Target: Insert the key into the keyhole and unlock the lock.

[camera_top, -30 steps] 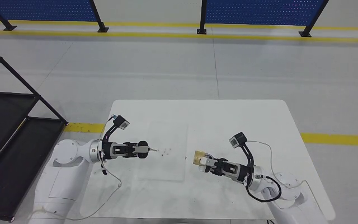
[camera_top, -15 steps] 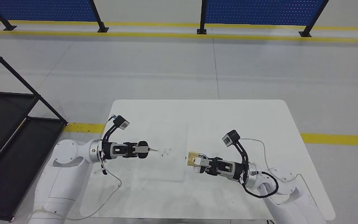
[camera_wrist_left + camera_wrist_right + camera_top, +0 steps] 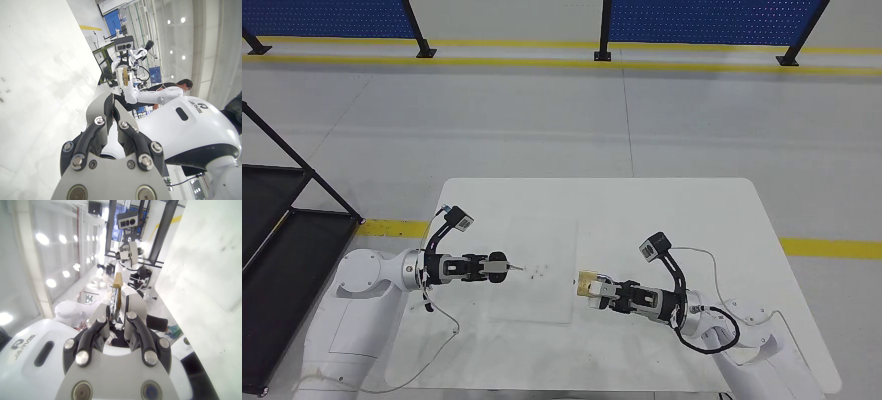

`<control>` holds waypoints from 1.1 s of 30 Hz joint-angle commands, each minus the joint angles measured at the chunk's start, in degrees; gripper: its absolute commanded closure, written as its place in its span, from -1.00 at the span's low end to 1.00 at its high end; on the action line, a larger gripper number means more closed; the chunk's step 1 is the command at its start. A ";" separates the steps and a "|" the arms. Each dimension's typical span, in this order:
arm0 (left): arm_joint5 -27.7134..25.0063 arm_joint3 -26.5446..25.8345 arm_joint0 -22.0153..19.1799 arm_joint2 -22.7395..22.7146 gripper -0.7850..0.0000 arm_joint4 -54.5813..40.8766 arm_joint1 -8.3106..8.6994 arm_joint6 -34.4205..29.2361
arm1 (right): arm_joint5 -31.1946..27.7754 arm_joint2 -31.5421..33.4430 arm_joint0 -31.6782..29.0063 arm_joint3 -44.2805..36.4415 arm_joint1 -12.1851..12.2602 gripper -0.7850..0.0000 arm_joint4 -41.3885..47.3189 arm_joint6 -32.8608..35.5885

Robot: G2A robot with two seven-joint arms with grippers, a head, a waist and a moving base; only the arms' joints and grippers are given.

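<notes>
Fingers (image 3: 123,115) of the left gripper (image 3: 112,99) are closed on the thin key. Its blade sticks out from the seam towards the padlock. The right gripper (image 3: 118,306) is clenched on a small brass-coloured metal padlock (image 3: 118,280), with a silvery part of it caught inside the clamp. The padlock is held over the white rectangular table (image 3: 672,215) and appears to be lifted off it. From the left wrist, the padlock (image 3: 125,78) turns a brass face towards the left gripper, which is well apart from it.

Step in hand, as judged: bringing key and keyhole together. To do this well, the left gripper should line up along the axis of the padlock's keyhole before the gap is closed, with the flat of the key blade matched to the slot. The padlock should be clamped rigidly, so that the push of entry and the later twist are not lost to slip. A slow, straight approach is advisable, since a slight tilt would likely jam the tip against the padlock's face.

Pose: both forearms lie low and nearly level, their wrists aimed at the padlock (image 3: 589,283) from opposite sides. The left gripper (image 3: 504,267) faces the padlock across the gap, and the right gripper (image 3: 602,289) sits directly behind it.
</notes>
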 commanded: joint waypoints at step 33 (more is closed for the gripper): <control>-0.36 2.84 -3.78 15.30 1.00 -11.03 -1.51 2.20 | 0.00 0.00 0.00 0.00 0.00 1.00 0.00 0.00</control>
